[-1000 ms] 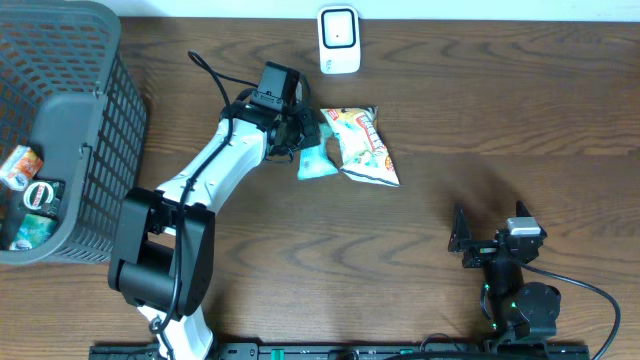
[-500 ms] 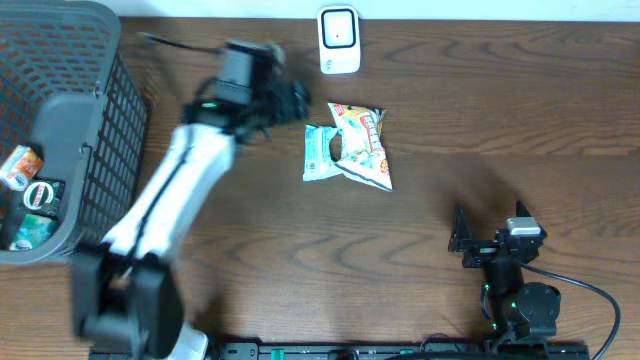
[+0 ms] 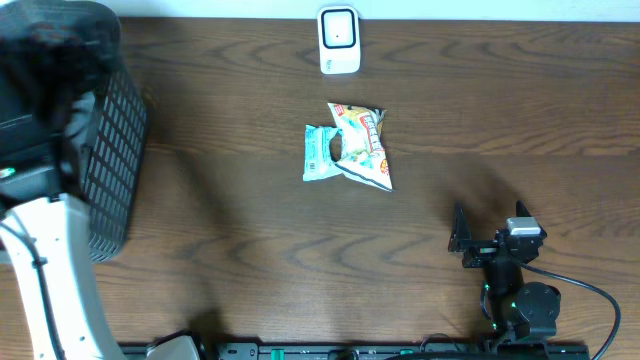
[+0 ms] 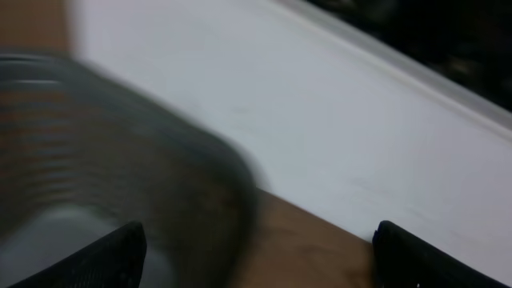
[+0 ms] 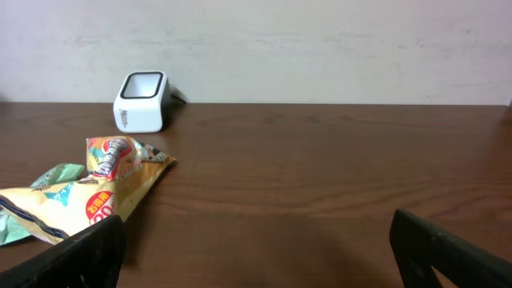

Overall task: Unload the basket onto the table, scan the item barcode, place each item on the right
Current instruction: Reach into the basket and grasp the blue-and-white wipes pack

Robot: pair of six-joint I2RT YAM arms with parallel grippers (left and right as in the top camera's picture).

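Now that the left gripper [image 4: 254, 260] has swung away over the basket [image 3: 110, 140], its fingers stand spread and empty. The teal packet [image 3: 318, 155] lies released against the yellow snack bag [image 3: 364, 148], near the scanner [image 3: 339, 40]; probably another item comes next. The right gripper [image 5: 256, 256] rests spread.

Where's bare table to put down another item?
Widest: the stretch right of the bags, above the right arm. Also the wood between the basket and the bags, and the front strip below the bags. Tight: the gap between the scanner and the bags. The left arm crowds the basket side.
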